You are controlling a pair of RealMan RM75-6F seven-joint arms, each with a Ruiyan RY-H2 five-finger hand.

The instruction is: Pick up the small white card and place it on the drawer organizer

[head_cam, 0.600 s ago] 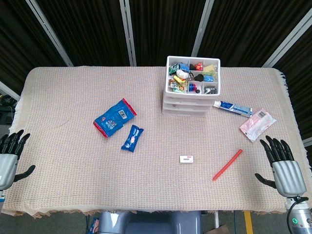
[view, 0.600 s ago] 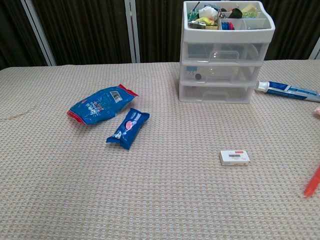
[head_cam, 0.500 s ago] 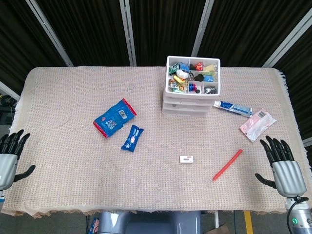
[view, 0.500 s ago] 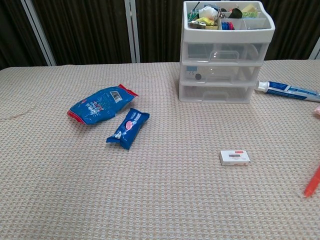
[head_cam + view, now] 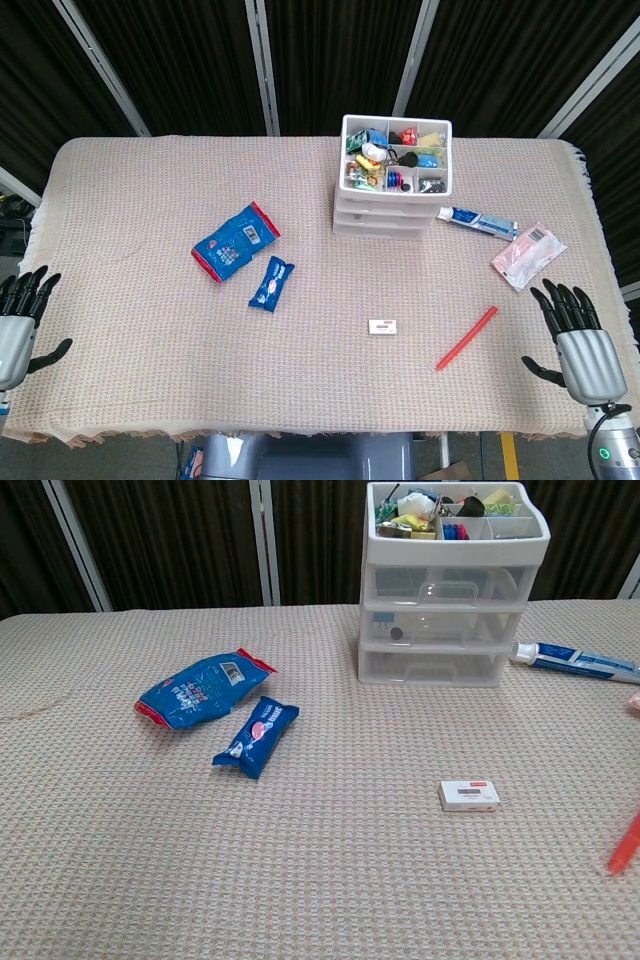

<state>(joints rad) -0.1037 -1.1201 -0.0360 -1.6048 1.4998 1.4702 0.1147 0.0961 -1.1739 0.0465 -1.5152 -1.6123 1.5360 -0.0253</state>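
The small white card (image 5: 382, 326) lies flat on the woven cloth in front of the organizer, also seen as the card (image 5: 469, 796) in the chest view. The white drawer organizer (image 5: 395, 207) stands at the back centre, its top tray full of small items; its clear drawers (image 5: 440, 625) face me in the chest view. My right hand (image 5: 578, 342) hovers at the table's front right corner, fingers spread, empty, well right of the card. My left hand (image 5: 17, 326) hangs at the front left edge, fingers apart, holding nothing. Neither hand shows in the chest view.
A red stick (image 5: 466, 338) lies right of the card. A toothpaste tube (image 5: 478, 222) and a pink packet (image 5: 527, 253) lie right of the organizer. A large blue snack bag (image 5: 235, 240) and a small blue packet (image 5: 271, 283) lie left of centre.
The right hand has crept very slightly up and left. Everything else stays as it was.
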